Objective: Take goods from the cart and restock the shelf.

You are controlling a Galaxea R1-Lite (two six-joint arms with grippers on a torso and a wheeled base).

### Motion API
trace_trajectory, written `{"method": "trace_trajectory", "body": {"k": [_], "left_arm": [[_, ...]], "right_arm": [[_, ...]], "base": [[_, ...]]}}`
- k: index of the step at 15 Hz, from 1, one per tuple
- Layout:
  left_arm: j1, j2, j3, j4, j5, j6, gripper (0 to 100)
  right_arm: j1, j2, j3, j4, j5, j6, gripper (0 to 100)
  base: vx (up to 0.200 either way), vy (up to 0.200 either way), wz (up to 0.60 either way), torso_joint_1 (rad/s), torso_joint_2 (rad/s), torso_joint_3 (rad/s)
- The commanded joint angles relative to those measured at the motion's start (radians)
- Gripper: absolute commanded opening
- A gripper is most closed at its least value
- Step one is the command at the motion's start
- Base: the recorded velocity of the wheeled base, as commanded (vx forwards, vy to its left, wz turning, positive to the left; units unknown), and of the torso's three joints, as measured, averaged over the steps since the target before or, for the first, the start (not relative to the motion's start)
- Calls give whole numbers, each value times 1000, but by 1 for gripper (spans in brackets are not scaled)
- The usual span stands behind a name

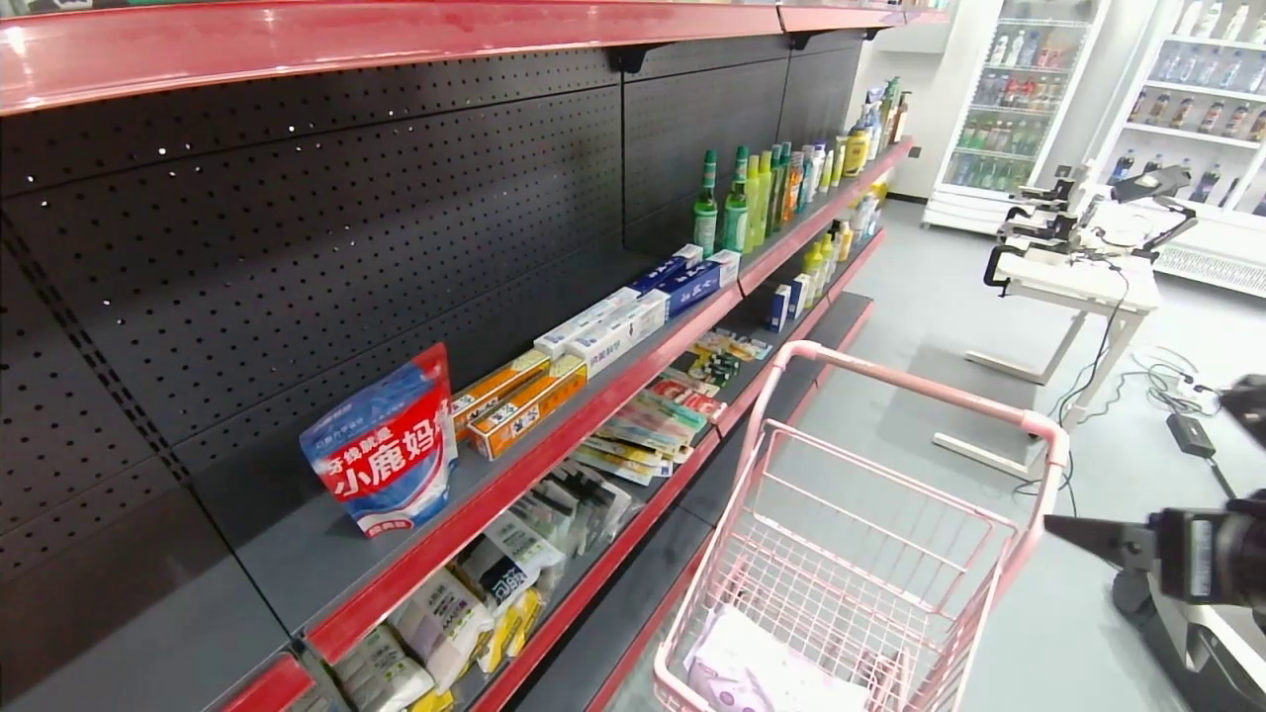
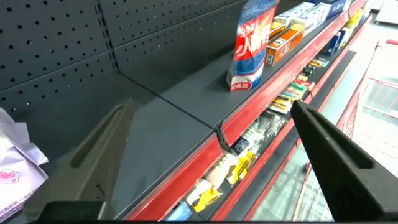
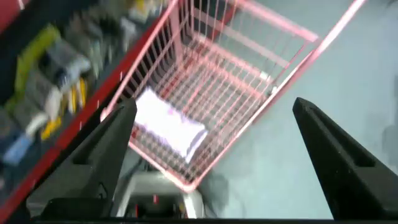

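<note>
While the left gripper (image 2: pixel 211 104) hung over a bare stretch of the grey shelf (image 2: pixel 168 134), its jaws stood released and wide apart, grasping nothing. A blue, red and white pouch (image 2: pixel 252 43) stood upright farther along the same board. Orange toothpaste boxes (image 1: pixel 514 396) lay just beside it, with white and blue boxes beyond. A white and pink packet (image 2: pixel 15 165) showed at the edge of the left wrist view; whether it rested on the shelf could not be told. The right gripper (image 3: pixel 214 104) was moving beside the pink cart (image 3: pixel 273 28), pointing toward it, jaws likewise released and empty. One white package (image 3: pixel 168 124) lay on the cart's wire floor, at the end nearest the robot. The cart stood in the aisle just beside the lower shelves.
</note>
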Motion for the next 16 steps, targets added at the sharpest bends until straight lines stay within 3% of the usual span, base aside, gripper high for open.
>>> {"method": "trace_trajectory", "body": {"k": [1, 5, 8, 16], "left_arm": [[0, 1, 0, 0, 0, 0, 100], [0, 1, 0, 0, -1, 0, 100], [0, 1, 0, 0, 0, 0, 100], [0, 1, 0, 0, 0, 0, 100]], "right_arm": [[143, 509, -71, -58, 57, -61, 100], [215, 714, -88, -159, 58, -141, 100], [214, 768, -97, -173, 123, -218, 100], [229, 886, -100, -272, 126, -316, 100]], "base": [[0, 0, 0, 0, 0, 0], [0, 0, 0, 0, 0, 0], [0, 0, 0, -49, 114, 62], [0, 0, 0, -87, 189, 105]]}}
